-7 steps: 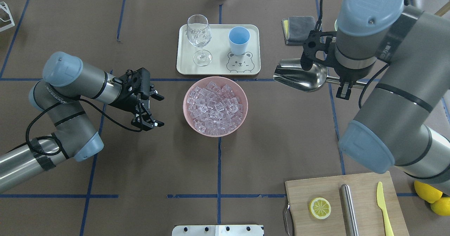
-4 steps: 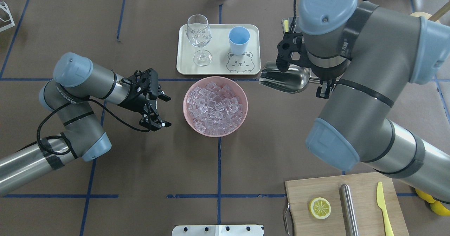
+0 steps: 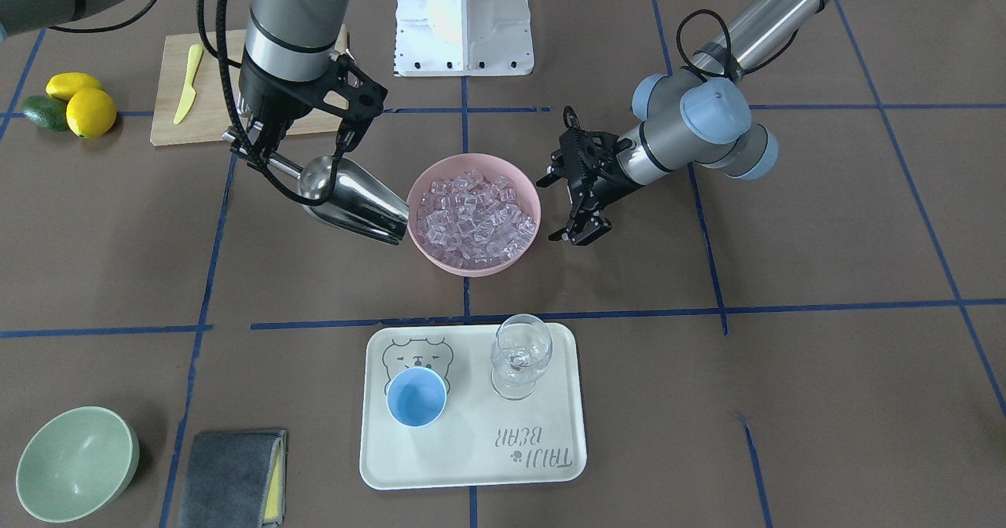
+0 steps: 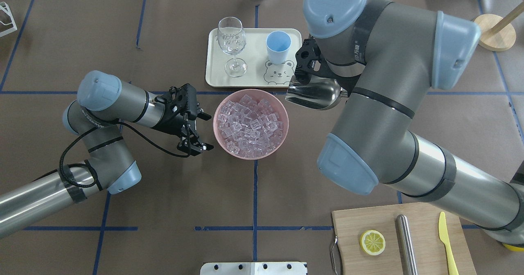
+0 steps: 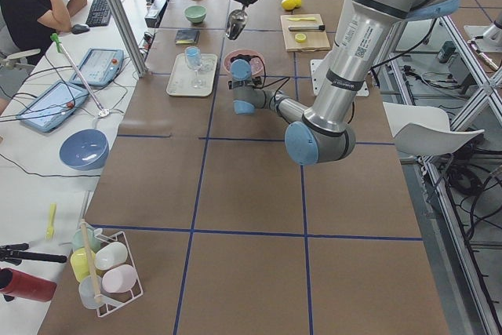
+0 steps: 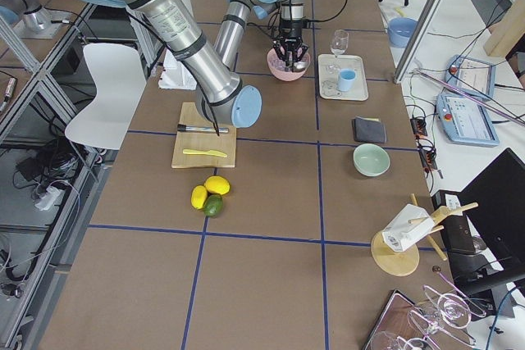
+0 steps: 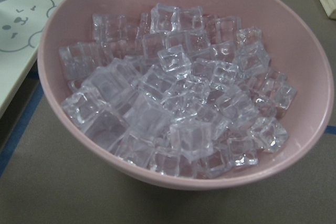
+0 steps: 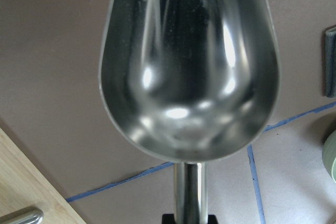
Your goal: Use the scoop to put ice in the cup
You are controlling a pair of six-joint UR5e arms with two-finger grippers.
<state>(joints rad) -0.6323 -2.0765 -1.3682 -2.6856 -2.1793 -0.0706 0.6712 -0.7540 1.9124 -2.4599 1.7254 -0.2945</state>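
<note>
Holds scoop (image 3: 357, 202) by its rod handle in right gripper (image 3: 261, 153), fingers narrow and clamped on the rod. Reaches in with right arm from robot's right, elbow bent and raised over the table (image 4: 163, 193), wrist pointing down beside the tray (image 4: 256, 64) corner. Tilts scoop mouth-down toward pink bowl (image 3: 471, 265), mouth right at the rim on robot's right side; can't tell if touching. Shows bare shiny steel in the trough on right wrist view. Reaches in low with left arm from robot's left, elbow folded back toward robot, wrist tilted steeply down and aimed at the bowl. Holds left gripper (image 4: 206, 132) spread wide, one finger toward the far side and one toward the near, just beside bowl's left wall, apart from it as far as overhead view tells. Fills left wrist view with bowl and ice (image 7: 173, 114). Has ice heaped in the bowl, clear cubes up to about rim level, mid-table between the two grippers. Has cup (image 4: 278, 46) upright on the tray beyond the bowl, near the right wrist, beside glass (image 4: 231, 37), well apart from left gripper. Has board (image 4: 425, 226) with lemon slice (image 4: 372, 242), steel cylinder (image 4: 407, 242) and yellow knife (image 4: 446, 242) at near right corner.
</note>
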